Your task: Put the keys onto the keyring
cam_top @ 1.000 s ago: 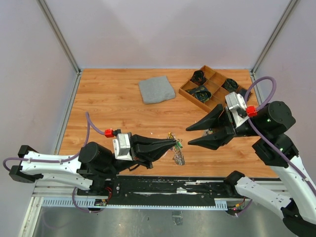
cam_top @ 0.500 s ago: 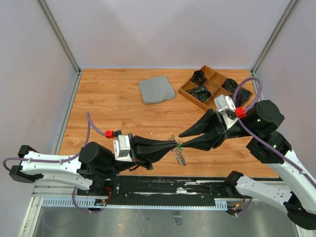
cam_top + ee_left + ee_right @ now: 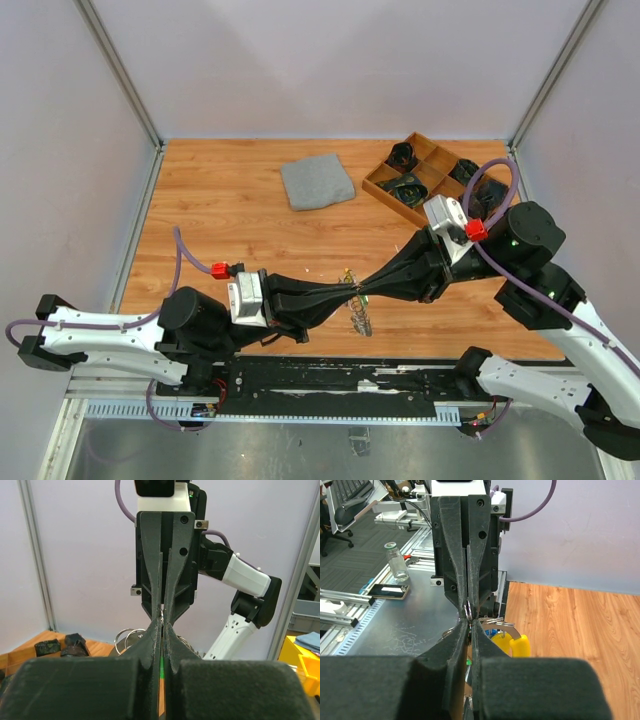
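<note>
The right jaws, wide open a second ago, are now closed tip to tip with the shut left jaws. Both pinch the keyring (image 3: pixel 359 291) above the worktop's (image 3: pixel 220 220) near edge, and the keys (image 3: pixel 362 320) hang below. Threading can probably begin.

left arm (image 3: pixel 105 336): held high, reaching right along the near edge. left pincer (image 3: pixel 354 292): fingers pressed together. right arm (image 3: pixel 540 242): elbow raised, wrist about level, pointing left. right pincer (image 3: pixel 366 290): fingers closed to a narrow slit. both pincers: tip to tip, head-on.
</note>
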Controlling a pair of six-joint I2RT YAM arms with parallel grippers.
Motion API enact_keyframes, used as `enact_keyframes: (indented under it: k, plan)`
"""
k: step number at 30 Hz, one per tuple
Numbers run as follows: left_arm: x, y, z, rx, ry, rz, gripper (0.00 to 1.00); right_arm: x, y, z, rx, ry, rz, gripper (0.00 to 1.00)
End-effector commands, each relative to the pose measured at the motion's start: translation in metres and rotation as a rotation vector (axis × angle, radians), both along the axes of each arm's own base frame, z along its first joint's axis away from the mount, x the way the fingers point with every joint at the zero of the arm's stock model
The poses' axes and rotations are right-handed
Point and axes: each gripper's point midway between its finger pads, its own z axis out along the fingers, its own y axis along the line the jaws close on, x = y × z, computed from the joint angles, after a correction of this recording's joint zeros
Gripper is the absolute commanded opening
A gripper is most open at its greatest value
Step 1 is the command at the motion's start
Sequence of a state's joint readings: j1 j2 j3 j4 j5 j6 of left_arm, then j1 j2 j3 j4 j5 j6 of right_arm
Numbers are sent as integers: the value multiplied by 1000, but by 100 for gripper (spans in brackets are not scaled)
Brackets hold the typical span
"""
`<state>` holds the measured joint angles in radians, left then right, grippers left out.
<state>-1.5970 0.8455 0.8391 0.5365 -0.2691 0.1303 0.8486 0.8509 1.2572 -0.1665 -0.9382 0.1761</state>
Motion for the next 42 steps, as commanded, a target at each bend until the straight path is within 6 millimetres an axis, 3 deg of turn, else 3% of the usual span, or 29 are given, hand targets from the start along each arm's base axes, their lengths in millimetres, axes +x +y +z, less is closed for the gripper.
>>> enact_keyframes:
  k: [1, 6, 9, 14, 22, 33, 42]
  plan:
    - [0, 13, 21, -84, 2, -6, 1, -1, 1, -3, -6, -16, -2, 3]
    - [2, 12, 20, -78, 8, 5, 2, 0, -2, -2, -22, -41, -16, 1]
    - [4, 11, 17, -56, 14, 11, 10, 0, -7, 0, -57, -67, -36, 1]
    - [10, 13, 13, 3, 24, 46, 26, 2, -22, -16, -198, -84, -79, 1]
    - [26, 7, -10, 151, 78, 131, 39, 13, -47, -46, -463, -106, -179, 1]
    - [18, -19, -33, 279, 68, 94, 47, 7, -58, -72, -735, -185, -182, 1]
    - [4, -29, -47, 348, 37, 17, 43, 2, -50, -73, -779, -244, -170, 1]
